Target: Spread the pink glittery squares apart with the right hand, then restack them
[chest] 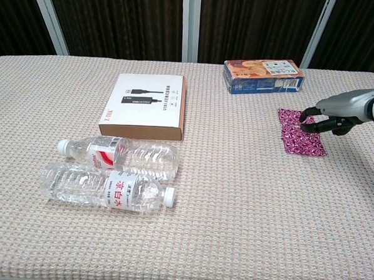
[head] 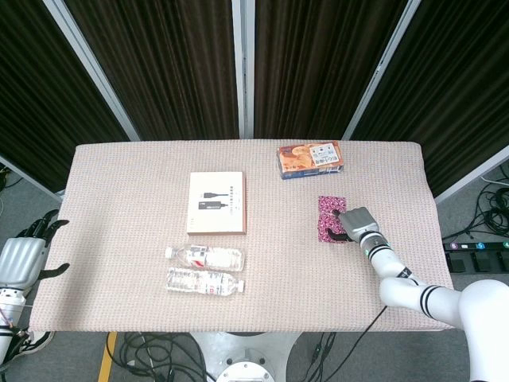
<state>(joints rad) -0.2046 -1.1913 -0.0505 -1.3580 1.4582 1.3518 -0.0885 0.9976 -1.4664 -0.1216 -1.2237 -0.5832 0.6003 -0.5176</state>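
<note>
Chest view: right hand (chest: 331, 120) comes in from the right edge, fingers curled down, dark fingertips (chest: 309, 114) touching the far right part of the pink glittery squares (chest: 299, 134). Cannot tell whether it pinches a sheet or just presses on top. The squares lie flat on the woven tablecloth (chest: 246, 212), right side of the table, mostly toward the near-left of the hand; they read as one slightly offset pile, separate sheets not distinguishable. Snack box (chest: 263, 76) sits beyond the pile, near it but apart.

Head view: same right hand (head: 355, 224) overlaps the right edge of the pink squares (head: 328, 216), with the forearm running off toward the lower right. Left hand (head: 26, 251) hangs off the left table edge, fingers spread, holding nothing, well apart from everything on the cloth.

White cable box (chest: 145, 106) lies flat left of centre. Two clear water bottles on their sides just in front of it: the nearer one (chest: 106, 186) with cap to the right, the farther one (chest: 118, 154) with cap to the left, side by side and touching or nearly so. Dark curtains (head: 159, 64) behind the table.
</note>
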